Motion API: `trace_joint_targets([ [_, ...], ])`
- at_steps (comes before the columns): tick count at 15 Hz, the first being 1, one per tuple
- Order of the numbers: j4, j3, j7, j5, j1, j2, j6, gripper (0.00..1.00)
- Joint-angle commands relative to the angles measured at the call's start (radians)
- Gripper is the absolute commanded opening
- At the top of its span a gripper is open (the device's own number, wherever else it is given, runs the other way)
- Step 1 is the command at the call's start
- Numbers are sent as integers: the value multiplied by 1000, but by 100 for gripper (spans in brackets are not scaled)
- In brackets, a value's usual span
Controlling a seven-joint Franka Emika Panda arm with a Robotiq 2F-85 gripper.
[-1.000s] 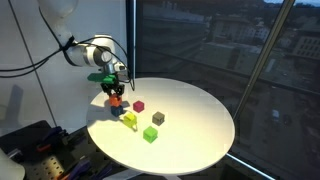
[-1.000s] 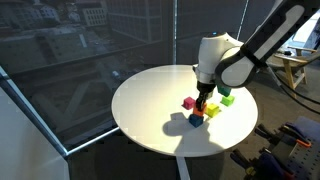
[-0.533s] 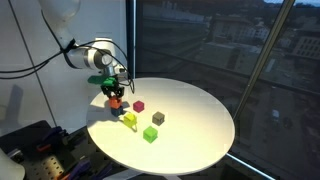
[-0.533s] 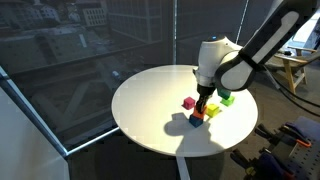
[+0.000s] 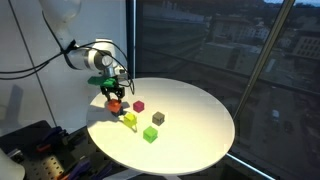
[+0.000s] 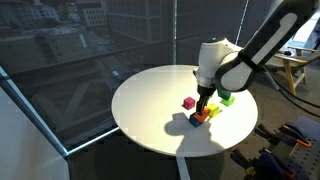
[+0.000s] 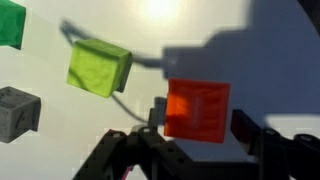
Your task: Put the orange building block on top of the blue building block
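The orange building block (image 7: 197, 110) lies between my gripper's (image 7: 200, 125) two fingers in the wrist view. The left finger is at its edge and a narrow gap shows before the right finger. The jaws stand open around it. In both exterior views the orange block (image 5: 114, 105) (image 6: 205, 114) sits just under the fingertips, near the table's edge. The blue building block (image 6: 196, 121) shows as a dark blue cube right against the orange one. I cannot tell whether the orange block rests squarely on it. The blue block is hidden in the wrist view.
A round white table (image 5: 190, 110) carries a magenta cube (image 5: 139, 105), a yellow cube (image 5: 129, 121), a grey cube (image 5: 158, 118) and a green cube (image 5: 150, 134). The yellow (image 7: 99, 68), grey (image 7: 17, 110) and green (image 7: 10, 22) cubes lie left of the gripper in the wrist view.
The orange block now sits a little lower and shows more fully under the fingers. The arm has hardly moved.
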Motion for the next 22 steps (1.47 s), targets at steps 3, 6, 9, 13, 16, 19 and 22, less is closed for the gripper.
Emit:
trace_joint_targets([
  [3,-2,-16,-6,-22,10,-2,6,100],
  [6,-1,-17,-8,-20,8,1,2,100],
  [9,-1,-19,-10,-18,6,3,-1,100],
  [13,-7,-16,-21,-9,0,-8,-9,100],
  [16,-23,-13,-25,-4,-2,-41,-29,100],
  [19,-25,-10,-23,-3,-1,-62,-62,100],
  [22,-29,-2,-29,9,-8,-94,-130,100],
])
